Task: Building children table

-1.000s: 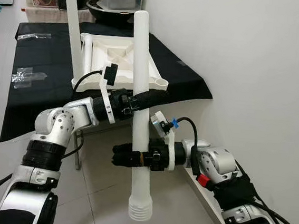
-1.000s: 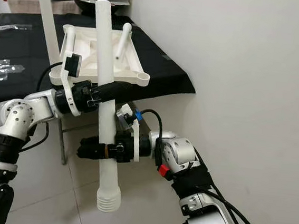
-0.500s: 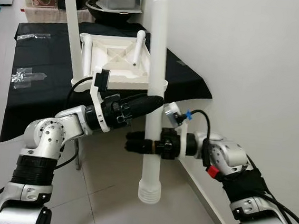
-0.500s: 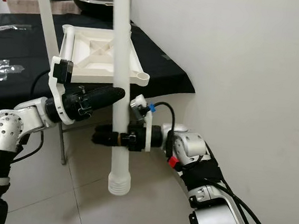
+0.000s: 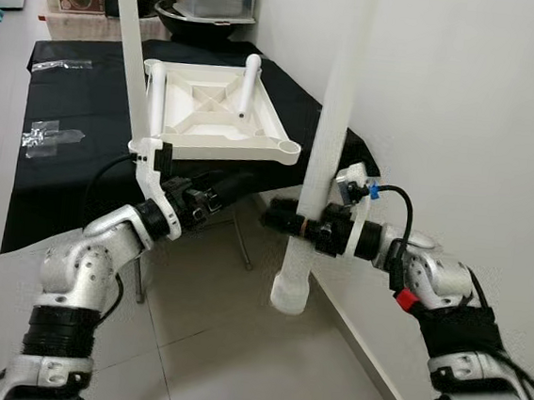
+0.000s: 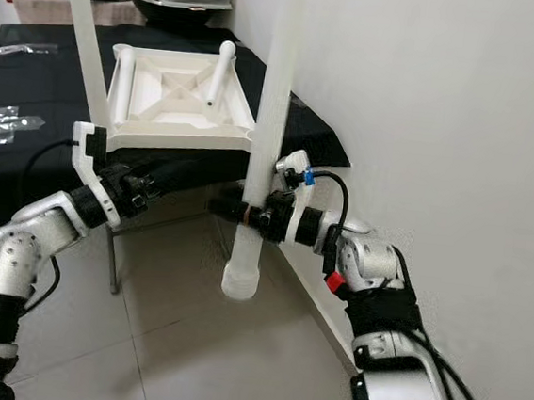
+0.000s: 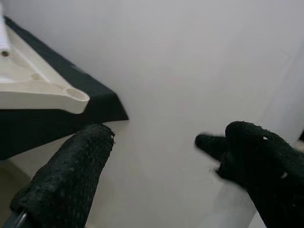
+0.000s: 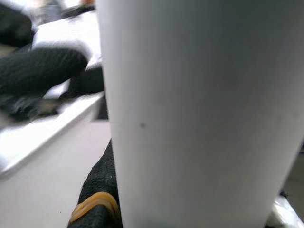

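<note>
Since a moment ago the left gripper [image 7: 156, 161] has let go, fingers apart near the desk [image 5: 75, 134]. Right gripper [image 5: 288, 224] stays clamped on the upright white leg [image 5: 324, 149], beside the upturned tabletop [image 5: 213, 119].

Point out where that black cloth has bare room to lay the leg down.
The black cloth is bare between the upturned tabletop and the plastic bags at its left edge. Around the tabletop it is crowded: fitted legs stick up. The right gripper holds the table leg near the wall.

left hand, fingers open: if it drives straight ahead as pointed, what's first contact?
Likely the white wall: the left hand points at it between open fingers, passing beside the tabletop corner. Depth unclear.
</note>
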### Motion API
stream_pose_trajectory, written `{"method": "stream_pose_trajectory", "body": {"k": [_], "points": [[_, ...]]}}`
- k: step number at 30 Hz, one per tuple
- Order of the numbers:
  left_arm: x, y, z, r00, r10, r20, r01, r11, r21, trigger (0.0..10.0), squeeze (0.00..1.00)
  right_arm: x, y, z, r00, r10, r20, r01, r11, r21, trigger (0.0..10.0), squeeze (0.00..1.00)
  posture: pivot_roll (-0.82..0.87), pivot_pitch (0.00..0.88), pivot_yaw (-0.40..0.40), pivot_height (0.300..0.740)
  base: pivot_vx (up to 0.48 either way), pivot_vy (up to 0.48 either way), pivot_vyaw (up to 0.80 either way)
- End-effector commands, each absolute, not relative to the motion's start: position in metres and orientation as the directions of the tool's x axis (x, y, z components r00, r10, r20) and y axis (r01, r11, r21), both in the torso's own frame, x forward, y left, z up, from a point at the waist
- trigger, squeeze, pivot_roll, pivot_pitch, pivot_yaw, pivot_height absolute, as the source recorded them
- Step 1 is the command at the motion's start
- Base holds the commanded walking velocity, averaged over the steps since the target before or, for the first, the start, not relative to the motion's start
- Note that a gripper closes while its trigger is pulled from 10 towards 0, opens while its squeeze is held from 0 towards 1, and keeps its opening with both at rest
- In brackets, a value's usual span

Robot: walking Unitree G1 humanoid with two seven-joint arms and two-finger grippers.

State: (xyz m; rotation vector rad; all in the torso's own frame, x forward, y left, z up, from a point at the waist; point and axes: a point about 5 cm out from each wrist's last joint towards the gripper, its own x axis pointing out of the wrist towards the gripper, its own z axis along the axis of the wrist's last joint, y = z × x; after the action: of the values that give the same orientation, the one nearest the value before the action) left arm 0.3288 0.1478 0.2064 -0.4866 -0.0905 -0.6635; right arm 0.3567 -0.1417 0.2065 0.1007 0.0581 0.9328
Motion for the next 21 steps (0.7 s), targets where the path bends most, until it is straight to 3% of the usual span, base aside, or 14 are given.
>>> {"method": "stream_pose_trajectory", "body": {"k": [1, 2, 4, 8, 13, 15, 21], "points": [[0.325, 0.151, 0.203, 0.845, -0.485, 0.225, 0.534, 0.763, -0.363, 10.0, 0.0, 0.36, -0.147, 0.209, 0.74, 0.672, 0.008, -0.672, 0.74, 0.006, 10.0, 0.0, 0.06, 0.0, -0.063, 0.74, 0.0, 0.0, 0.0], [0.325, 0.151, 0.203, 0.845, -0.485, 0.225, 0.534, 0.763, -0.363, 10.0, 0.0, 0.36, -0.147, 0.209, 0.74, 0.672, 0.008, -0.672, 0.74, 0.006, 10.0, 0.0, 0.06, 0.0, -0.063, 0.74, 0.0, 0.0, 0.0], [0.319, 0.147, 0.192, 0.881, -0.435, 0.188, 0.474, 0.815, -0.334, 10.0, 0.0, 0.361, -0.149, 0.207, 0.843, 0.537, 0.045, -0.534, 0.844, -0.051, 10.0, 0.0, 0.06, 0.0, -0.064, 0.74, 0.0, 0.0, 0.0], [0.307, 0.137, 0.175, 0.896, -0.422, 0.139, 0.444, 0.837, -0.32, 10.0, 0.0, 0.353, -0.152, 0.201, 0.911, 0.398, 0.109, -0.396, 0.917, -0.042, 10.0, 0.0, 0.06, 0.0, -0.065, 0.74, 0.0, 0.0, 0.0], [0.292, 0.125, 0.159, 0.902, -0.421, 0.096, 0.431, 0.859, -0.276, 10.0, 0.0, 0.342, -0.156, 0.193, 0.947, 0.291, 0.14, -0.285, 0.957, -0.059, 10.0, 0.0, 0.06, 0.0, -0.066, 0.74, 0.0, 0.0, 0.0], [0.281, 0.12, 0.152, 0.909, -0.409, 0.078, 0.415, 0.872, -0.259, 10.0, 0.0, 0.334, -0.159, 0.19, 0.964, 0.201, 0.172, -0.188, 0.978, -0.088, 10.0, 0.0, 0.06, 0.0, -0.065, 0.74, 0.0, 0.0, 0.71], [0.258, 0.113, 0.132, 0.932, -0.363, 0.004, 0.352, 0.902, -0.248, 10.0, 0.0, 0.322, -0.15, 0.18, 0.963, 0.183, 0.198, -0.16, 0.979, -0.126, 10.0, 0.0, 0.06, 0.0, -0.063, 0.74, 0.0, 0.0, 0.79]]}}
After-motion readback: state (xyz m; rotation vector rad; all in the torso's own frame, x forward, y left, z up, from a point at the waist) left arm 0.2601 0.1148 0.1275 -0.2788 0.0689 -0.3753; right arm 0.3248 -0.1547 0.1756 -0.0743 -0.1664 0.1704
